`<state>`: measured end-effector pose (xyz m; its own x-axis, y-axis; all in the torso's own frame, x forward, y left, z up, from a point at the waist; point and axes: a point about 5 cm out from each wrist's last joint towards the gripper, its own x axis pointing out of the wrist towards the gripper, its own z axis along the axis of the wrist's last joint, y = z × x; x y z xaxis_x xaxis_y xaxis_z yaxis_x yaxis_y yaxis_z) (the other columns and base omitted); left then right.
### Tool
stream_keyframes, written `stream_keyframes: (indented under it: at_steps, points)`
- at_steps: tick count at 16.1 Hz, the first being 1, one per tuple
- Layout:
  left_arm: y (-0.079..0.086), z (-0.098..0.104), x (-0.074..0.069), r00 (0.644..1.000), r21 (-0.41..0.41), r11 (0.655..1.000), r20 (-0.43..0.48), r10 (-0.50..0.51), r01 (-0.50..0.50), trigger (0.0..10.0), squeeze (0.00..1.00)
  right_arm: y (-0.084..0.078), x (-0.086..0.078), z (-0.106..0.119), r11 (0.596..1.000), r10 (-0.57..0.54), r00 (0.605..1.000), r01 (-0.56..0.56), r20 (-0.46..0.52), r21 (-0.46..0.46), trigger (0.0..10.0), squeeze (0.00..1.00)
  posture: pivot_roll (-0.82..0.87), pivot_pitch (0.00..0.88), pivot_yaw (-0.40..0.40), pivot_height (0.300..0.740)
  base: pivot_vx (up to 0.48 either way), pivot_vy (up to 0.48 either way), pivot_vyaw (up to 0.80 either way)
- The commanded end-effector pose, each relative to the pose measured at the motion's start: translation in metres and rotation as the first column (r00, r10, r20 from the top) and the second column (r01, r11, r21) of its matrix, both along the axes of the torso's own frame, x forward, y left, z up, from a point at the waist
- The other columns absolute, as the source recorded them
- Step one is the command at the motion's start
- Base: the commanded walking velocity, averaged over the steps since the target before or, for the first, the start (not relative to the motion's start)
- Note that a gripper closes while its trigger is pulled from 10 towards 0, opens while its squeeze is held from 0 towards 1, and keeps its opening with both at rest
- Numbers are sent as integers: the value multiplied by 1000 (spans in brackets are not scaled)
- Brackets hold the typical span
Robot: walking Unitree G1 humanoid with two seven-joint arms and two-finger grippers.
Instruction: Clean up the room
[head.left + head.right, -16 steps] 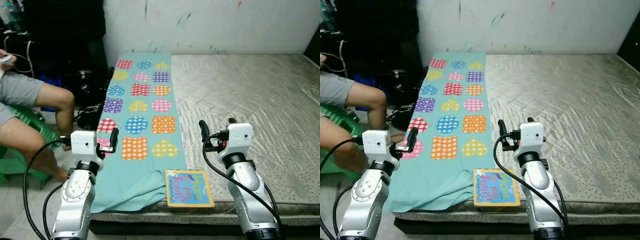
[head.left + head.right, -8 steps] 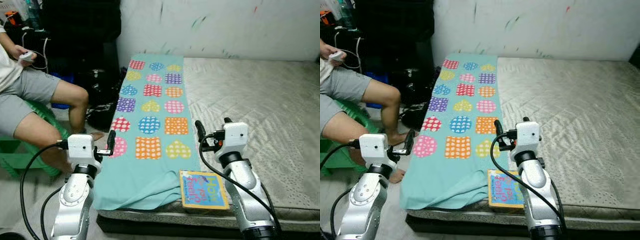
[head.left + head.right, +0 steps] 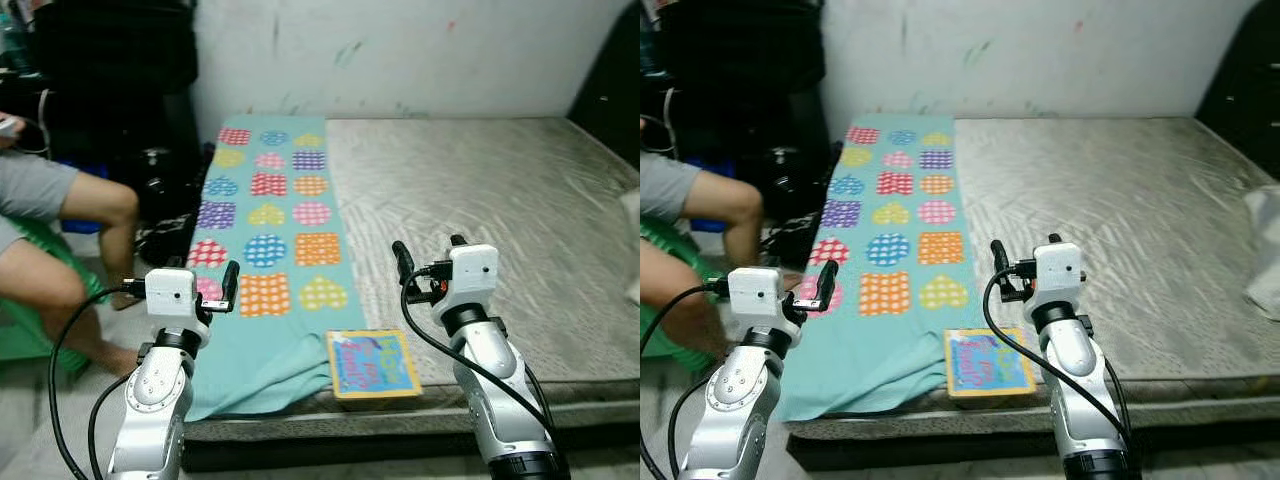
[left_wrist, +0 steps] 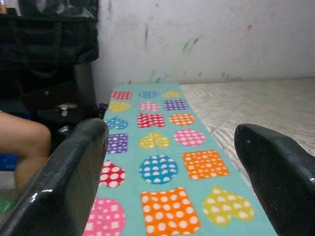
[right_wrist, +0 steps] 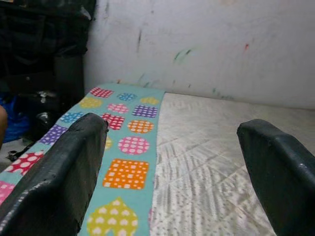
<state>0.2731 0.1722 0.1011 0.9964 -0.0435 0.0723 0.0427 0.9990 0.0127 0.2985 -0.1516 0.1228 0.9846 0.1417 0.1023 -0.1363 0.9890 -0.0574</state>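
Left eye view: picture book and patterned blanket lie on the mattress, nothing tidied yet. Left gripper and right gripper both wide open, empty, raised at the bed edge.

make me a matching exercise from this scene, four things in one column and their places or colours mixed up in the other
Things:
1. blanket
2. book
3. person
4. mattress

Places or colours:
A. seated off the bed's left side
B. grey quilted surface, bare on the robot's right
C. teal, with dotted hearts, squares and circles
D. lying at the near edge of the bed, between the two arms

Pairs: 1-C, 2-D, 3-A, 4-B
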Motion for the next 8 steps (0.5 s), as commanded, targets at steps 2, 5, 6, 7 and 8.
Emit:
stream_keyframes:
  at_steps: [2, 5, 6, 7, 8]
  points:
    - [-1, 2, -1, 1000, -1, 1000, 13, 5, -5, 10000, 0, 2, 1, 3, 1000, 14, 1000, -14, 8, -3, 10000, 0, -95, 19, -5, 740, 0, 0, 0]
    - [-1, 2, -1, 1000, -21, 1000, 13, 10, -10, 10000, 0, 2, 2, 3, 1000, 21, 1000, -21, 9, -11, 10000, 0, -96, 20, -9, 740, 0, 0, 0]
    - [-1, 3, -1, 1000, -23, 1000, 28, -7, 8, 10000, 0, 2, 2, 3, 1000, 22, 1000, -22, 10, -12, 10000, 0, -96, 20, -9, 740, 0, 0, 0]
    - [-3, 5, -3, 999, -19, 999, 47, -27, 28, 10000, 0, 2, 2, 3, 1000, 25, 1000, -25, 10, -14, 10000, 0, -96, 20, -9, 740, 412, 0, 0]
    - [-3, 5, -3, 999, -20, 999, 45, -25, 26, 10000, 0, 3, 2, 3, 1000, 26, 1000, -26, 10, -15, 10000, 0, -96, 20, -11, 740, 439, 0, 0]
